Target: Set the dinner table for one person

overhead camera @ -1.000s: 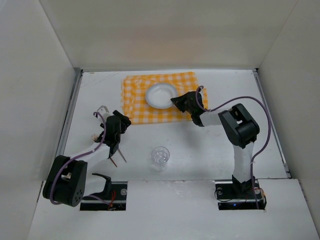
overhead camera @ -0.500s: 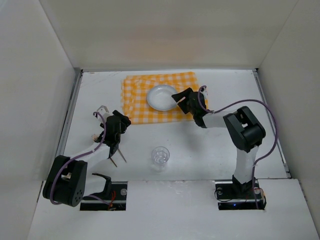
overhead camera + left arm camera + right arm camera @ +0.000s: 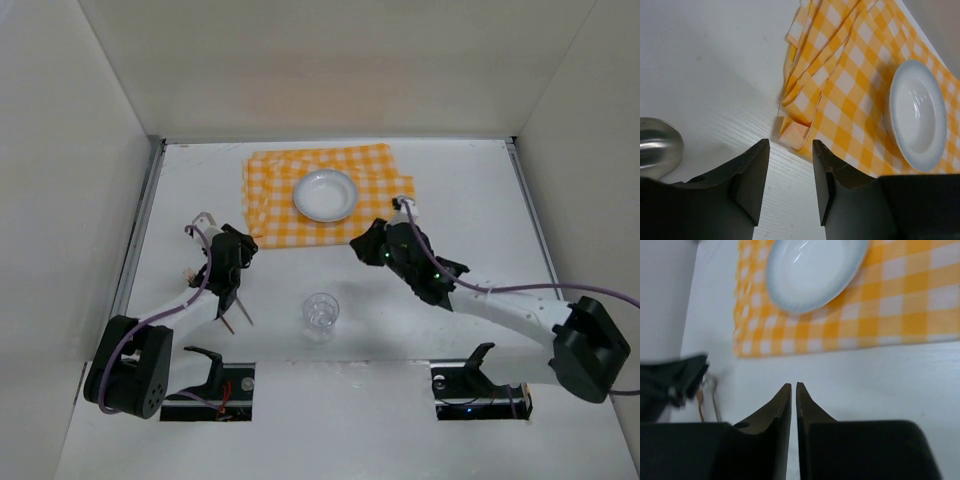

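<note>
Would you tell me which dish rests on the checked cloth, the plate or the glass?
The white plate lies on the checked cloth; the clear glass stands on the bare dinner table.

In the left wrist view a rounded metal thing (image 3: 657,145) is cut by the left edge and partly hidden behind the left fingers (image 3: 747,185). The checked cloth (image 3: 850,90) runs past the top and right edges. In the right wrist view the top edge cuts the white plate (image 3: 815,270), and a dark shape (image 3: 677,382) at the left is blurred. From above, the thin utensils (image 3: 244,314) are too small to name.
</note>
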Motion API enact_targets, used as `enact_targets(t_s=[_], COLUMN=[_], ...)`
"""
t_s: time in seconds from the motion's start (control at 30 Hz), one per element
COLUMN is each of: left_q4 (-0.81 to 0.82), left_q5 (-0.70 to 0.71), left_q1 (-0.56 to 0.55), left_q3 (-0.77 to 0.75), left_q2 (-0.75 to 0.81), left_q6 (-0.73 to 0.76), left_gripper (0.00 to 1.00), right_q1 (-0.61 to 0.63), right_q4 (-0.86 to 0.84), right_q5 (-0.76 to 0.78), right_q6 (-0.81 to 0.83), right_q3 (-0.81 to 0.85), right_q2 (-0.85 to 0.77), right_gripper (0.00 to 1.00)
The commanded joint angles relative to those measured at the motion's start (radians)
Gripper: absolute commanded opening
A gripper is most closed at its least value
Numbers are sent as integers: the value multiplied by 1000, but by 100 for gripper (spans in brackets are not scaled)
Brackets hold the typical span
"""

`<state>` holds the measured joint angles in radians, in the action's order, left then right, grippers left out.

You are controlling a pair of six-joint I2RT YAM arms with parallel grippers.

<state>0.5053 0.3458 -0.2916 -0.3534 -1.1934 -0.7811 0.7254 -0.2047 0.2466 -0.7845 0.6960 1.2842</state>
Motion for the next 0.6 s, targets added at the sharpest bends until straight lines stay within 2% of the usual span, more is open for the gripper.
enact_targets(t_s=[0.0, 0.07, 0.17, 0.3, 0.5, 0.57], left_q4=[52, 56, 52, 49, 47, 47], left_q5=[30, 41, 38, 39, 32, 32], left_q1=[-8, -8, -5, 6, 7, 6], left_q3=[14, 17, 19, 25, 22, 21], left_q2=[26, 29, 37, 51, 43, 40], left_q6=[3, 3, 3, 2, 0, 0], left_gripper=[36, 36, 39, 40, 42, 42], right_q1=[186, 267, 335, 397, 429, 438], right_q4=[327, 430, 530, 631, 633, 623], right_q5=[46, 80, 83, 82, 31, 34], right_q6=[243, 254, 281, 320, 327, 321], right_q3=[97, 143, 209, 279, 312, 319], right_q2=[-74, -68, -17, 73, 167, 200], right_gripper=[23, 39, 48, 50, 50, 46])
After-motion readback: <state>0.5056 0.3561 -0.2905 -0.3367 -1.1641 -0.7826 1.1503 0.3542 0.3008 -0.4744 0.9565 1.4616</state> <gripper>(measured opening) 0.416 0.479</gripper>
